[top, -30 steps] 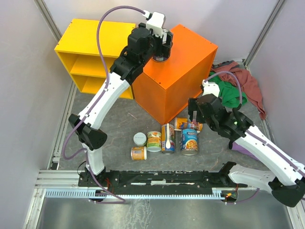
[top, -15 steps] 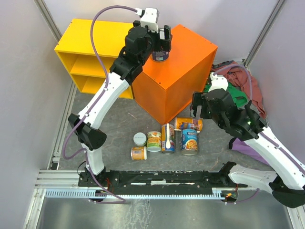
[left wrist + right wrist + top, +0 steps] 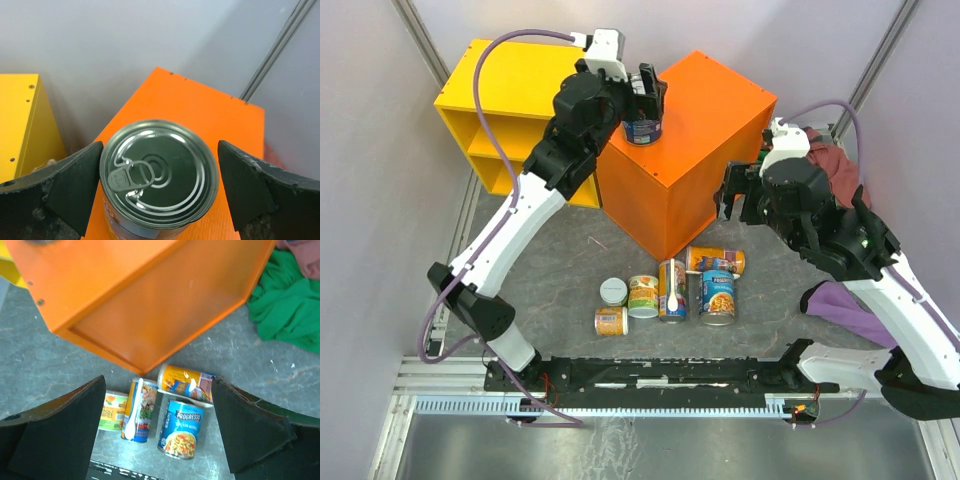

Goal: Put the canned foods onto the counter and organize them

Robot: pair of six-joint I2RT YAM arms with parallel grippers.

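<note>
One blue-labelled can [image 3: 643,128] [image 3: 159,172] stands upright on the orange counter [image 3: 720,110] [image 3: 220,115], near its left edge. My left gripper [image 3: 645,92] [image 3: 160,150] is open just above it, a finger on each side, with a gap showing on the right. Several more cans are on the floor in front of the counter. They include a blue Progresso can [image 3: 717,296] [image 3: 181,435], an orange-yellow can lying on its side [image 3: 716,261] [image 3: 187,382], and a tall can with a white spoon on it [image 3: 672,290] [image 3: 141,410]. My right gripper [image 3: 738,192] [image 3: 159,385] hangs open and empty high above them.
A green-and-yellow can [image 3: 642,296] [image 3: 112,411] and two short tins [image 3: 613,291] [image 3: 611,321] stand left of the tall one. The yellow shelf unit [image 3: 510,110] [image 3: 20,125] is beside the counter. Crumpled clothes [image 3: 820,180] [image 3: 290,305] lie at the right.
My left gripper has opened round the can and shifted left, the can now showing nearer the counter's left edge. My right arm has risen and drawn back from the floor cans.
</note>
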